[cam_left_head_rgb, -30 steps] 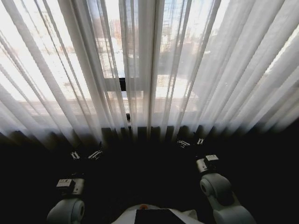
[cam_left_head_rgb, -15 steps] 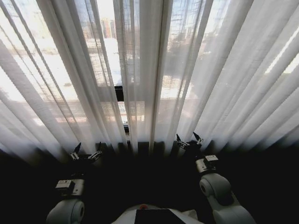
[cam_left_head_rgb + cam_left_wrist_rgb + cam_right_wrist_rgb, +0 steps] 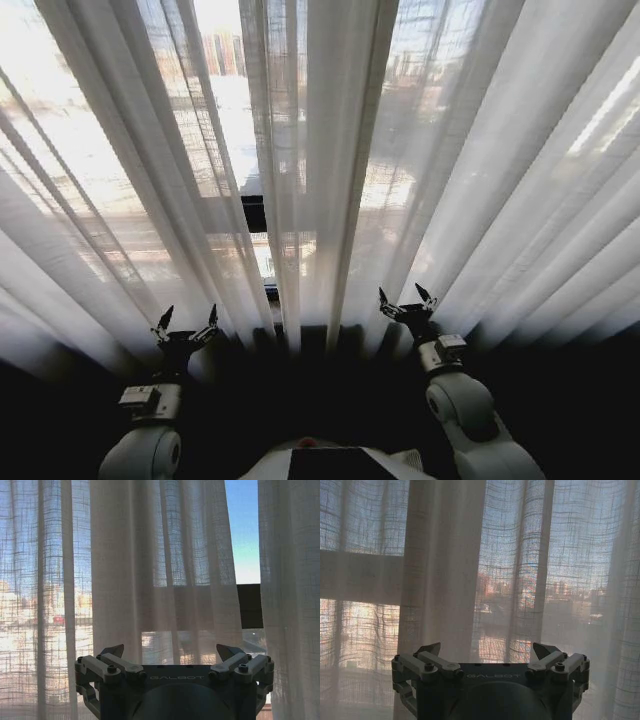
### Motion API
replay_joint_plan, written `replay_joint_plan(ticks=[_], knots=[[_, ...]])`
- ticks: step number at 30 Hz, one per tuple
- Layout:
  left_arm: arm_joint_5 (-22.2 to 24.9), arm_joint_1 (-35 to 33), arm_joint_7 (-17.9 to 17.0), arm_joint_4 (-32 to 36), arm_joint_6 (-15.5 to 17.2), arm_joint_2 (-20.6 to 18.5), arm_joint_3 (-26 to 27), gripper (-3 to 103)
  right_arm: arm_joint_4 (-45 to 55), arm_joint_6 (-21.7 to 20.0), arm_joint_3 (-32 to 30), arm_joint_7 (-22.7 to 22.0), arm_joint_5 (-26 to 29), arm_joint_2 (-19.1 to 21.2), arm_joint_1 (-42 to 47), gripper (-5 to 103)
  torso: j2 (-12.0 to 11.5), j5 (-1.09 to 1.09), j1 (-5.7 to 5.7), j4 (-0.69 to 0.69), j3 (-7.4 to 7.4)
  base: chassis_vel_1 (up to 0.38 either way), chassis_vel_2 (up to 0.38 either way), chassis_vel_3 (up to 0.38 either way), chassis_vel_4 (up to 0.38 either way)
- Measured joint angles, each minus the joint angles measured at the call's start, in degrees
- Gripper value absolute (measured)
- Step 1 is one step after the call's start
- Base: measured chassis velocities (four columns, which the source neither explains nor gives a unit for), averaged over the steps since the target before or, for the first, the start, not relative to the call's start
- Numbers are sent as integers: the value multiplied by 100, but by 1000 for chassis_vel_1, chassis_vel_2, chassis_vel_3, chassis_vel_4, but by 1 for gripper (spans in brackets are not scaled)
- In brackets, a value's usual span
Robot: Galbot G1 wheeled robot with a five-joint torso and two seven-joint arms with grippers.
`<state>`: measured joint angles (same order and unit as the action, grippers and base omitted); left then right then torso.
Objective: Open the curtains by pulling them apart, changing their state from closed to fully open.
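Both tools raised and spread wide before the closed curtains.

Curtains (image 3: 320, 170) hanging across the whole upper frame in the head view, pleats fanning down to the dark lower band, with a narrow slit just left of centre showing the dark window frame (image 3: 255, 213). Left tool (image 3: 186, 328) at lower left, fingers parted, holding nothing; right tool (image 3: 407, 301) at lower right of centre, likewise parted and holding nothing. Fabric just ahead of each tool (contact hard to tell). Best done by closing each tool on a full pleat next to the central slit, not a thin edge, then drawing outward evenly to avoid slipping.
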<state>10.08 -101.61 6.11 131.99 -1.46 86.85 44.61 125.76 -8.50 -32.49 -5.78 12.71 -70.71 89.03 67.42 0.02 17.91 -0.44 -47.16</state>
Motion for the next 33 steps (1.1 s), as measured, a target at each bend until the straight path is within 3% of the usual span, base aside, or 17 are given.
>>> replay_joint_plan(ticks=[24, 29, 33], knots=[[-40, -53, 2, -18, -74, 46, 18, 100, -195, 155, 206, 15, 2, 10, -72, 100, -3, -7, 9, 0, -3, 280, 270, -267, -269], [-55, -66, 3, -11, -65, 66, 22, 100, -388, -195, 334, -26, 492, 112, -416, 100, -2, 0, 5, 0, -2, 33, 6, -11, -31], [-61, -90, 11, 50, -44, 96, 49, 100, -857, -553, 351, -305, 1100, 269, -1153, 100, -5, 6, 8, 1, -4, -26, -25, 43, 37]])
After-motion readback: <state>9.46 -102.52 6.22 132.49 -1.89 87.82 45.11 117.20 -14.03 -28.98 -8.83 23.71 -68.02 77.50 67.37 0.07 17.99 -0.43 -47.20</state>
